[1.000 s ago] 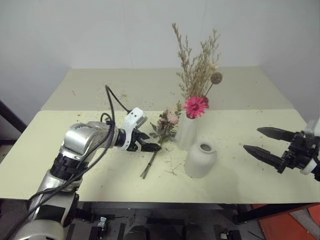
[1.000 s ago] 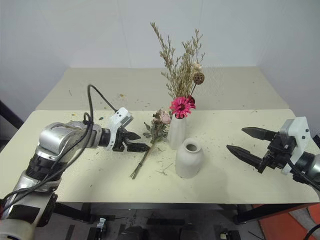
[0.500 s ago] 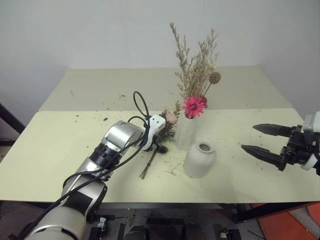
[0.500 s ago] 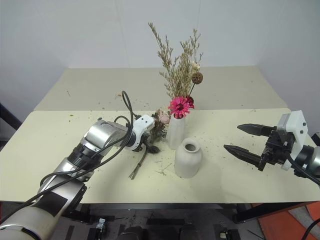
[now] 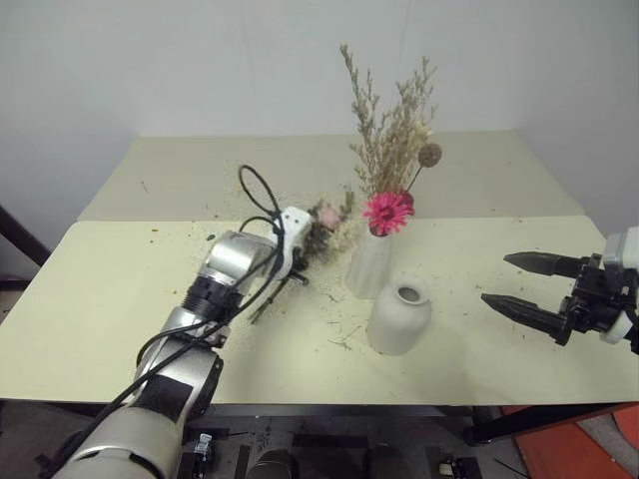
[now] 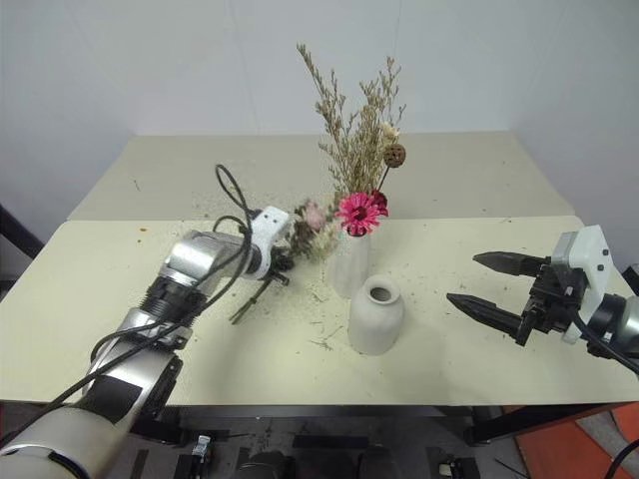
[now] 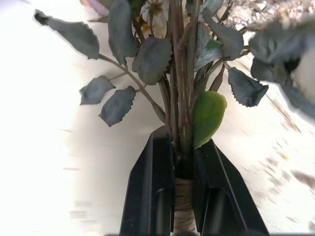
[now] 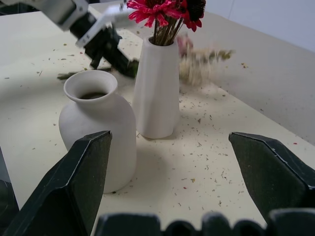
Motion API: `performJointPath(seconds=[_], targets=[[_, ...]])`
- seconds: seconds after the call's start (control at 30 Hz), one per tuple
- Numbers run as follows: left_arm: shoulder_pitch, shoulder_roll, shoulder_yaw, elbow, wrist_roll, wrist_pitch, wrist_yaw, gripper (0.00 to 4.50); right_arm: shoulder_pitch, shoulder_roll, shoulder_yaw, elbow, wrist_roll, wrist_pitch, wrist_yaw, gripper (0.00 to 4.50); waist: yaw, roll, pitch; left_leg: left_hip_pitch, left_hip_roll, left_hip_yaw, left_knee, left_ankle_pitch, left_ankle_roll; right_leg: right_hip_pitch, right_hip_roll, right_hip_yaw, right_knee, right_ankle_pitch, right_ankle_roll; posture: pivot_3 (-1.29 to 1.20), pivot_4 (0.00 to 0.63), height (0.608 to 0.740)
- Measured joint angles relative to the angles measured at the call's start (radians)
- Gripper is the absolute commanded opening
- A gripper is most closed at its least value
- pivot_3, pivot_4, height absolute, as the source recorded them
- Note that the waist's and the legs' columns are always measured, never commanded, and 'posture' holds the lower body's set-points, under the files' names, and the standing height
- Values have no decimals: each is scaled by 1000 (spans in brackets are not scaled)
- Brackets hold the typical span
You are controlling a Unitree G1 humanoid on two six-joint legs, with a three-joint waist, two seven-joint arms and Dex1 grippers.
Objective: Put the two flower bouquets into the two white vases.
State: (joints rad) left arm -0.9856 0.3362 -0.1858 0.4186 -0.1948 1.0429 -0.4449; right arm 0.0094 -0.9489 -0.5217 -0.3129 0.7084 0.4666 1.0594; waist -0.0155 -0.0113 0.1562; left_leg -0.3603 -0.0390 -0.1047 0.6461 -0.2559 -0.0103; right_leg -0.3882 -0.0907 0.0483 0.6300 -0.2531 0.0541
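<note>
A pale cream table [image 5: 120, 299] carries two white vases side by side; the taller slim vase [image 5: 368, 264] stands just behind the squat round vase [image 5: 399, 317]. Dried plant crumbs [image 5: 344, 334] litter the tabletop around both.

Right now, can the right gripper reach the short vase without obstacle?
Probably yes. The right gripper is open and faces the short vase across bare table; the tall vase stands behind it.

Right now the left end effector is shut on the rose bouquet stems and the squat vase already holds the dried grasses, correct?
Not quite. The left end effector is shut on the rose bouquet, but the dried grasses stand in the tall slim vase. The squat vase is empty, as the right wrist view shows.
</note>
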Motion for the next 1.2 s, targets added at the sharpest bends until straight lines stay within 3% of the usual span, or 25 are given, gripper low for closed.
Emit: performJointPath(seconds=[0.1,0.27,0.53,0.73,0.83,1.2], targets=[[-9,9,130,-10,-14,-23,43,169,-2,2,1,2,-1,0,0,4500,3,0,0,-1,0,0,0,0,0,0,0,0,0,0,0,0,150,740],[2,35,426,-153,-227,-85,-48,169,-21,4,4,27,-18,-3,0,4500,0,-1,1,-2,0,0,0,0,-1,-2,-1,-1,0,0,0,0,150,740],[88,62,623,-397,-601,-96,-279,169,-36,8,6,71,-20,-3,8,4500,5,-1,1,-1,0,-1,2,1,-2,0,0,-1,1,0,0,0,150,740],[88,70,635,-440,-874,28,-362,169,-46,7,5,130,-18,0,31,4500,1,-1,0,-1,0,-1,3,1,-1,0,0,-1,1,0,0,0,150,740],[88,69,611,-453,-933,48,-365,169,-46,6,5,152,-18,0,46,4500,0,-1,0,0,0,-1,3,1,-1,0,0,-1,1,0,0,0,150,740],[-11,-88,418,-357,-890,-78,-426,169,-39,-43,-5,152,28,61,153,4500,3,-1,1,-1,0,0,3,0,-1,1,0,-1,-1,0,0,0,150,740]])
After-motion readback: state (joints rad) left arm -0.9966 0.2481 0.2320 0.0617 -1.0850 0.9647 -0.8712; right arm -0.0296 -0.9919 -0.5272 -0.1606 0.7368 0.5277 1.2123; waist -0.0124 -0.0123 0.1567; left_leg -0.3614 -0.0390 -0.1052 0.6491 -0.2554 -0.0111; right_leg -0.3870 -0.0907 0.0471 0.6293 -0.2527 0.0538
